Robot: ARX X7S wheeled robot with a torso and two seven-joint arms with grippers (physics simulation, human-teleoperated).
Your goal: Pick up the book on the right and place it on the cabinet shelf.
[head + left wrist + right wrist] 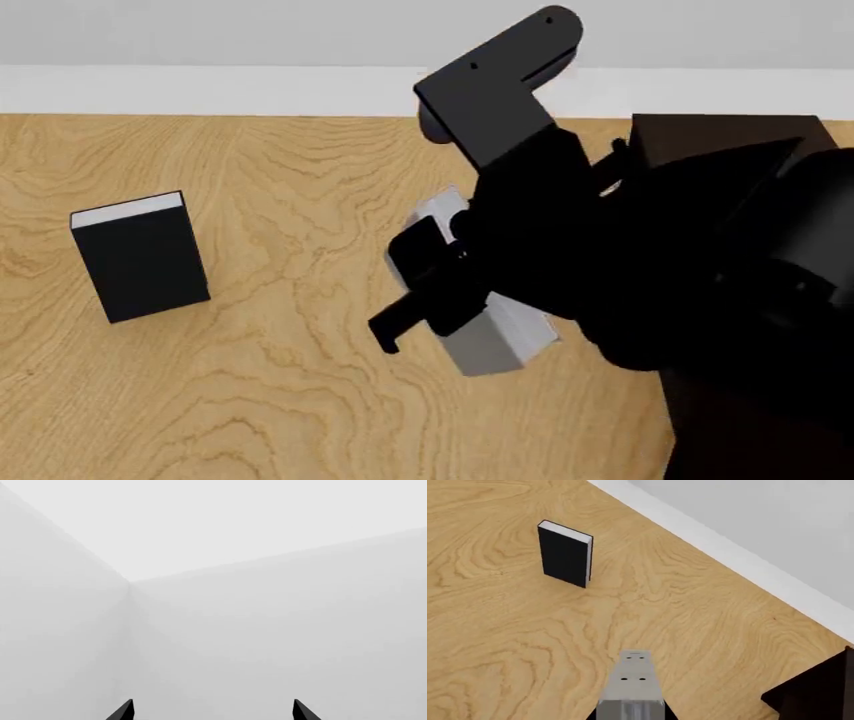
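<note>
The pale wooden floor (267, 380) shows bold swirling grain under a smooth, low-sheen finish. On the left stands a black hardcover book (140, 258), its cover matt, its white page edges papery. The light grey hardcover book (501, 335) looks plain, smooth and matt. The right arm's black gripper (414, 310) reads as matt plastic or painted metal. At the far right, the very dark brown wooden cabinet (714, 135) has a dull finish. The white skirting board (200, 90) looks smooth and painted.
</note>
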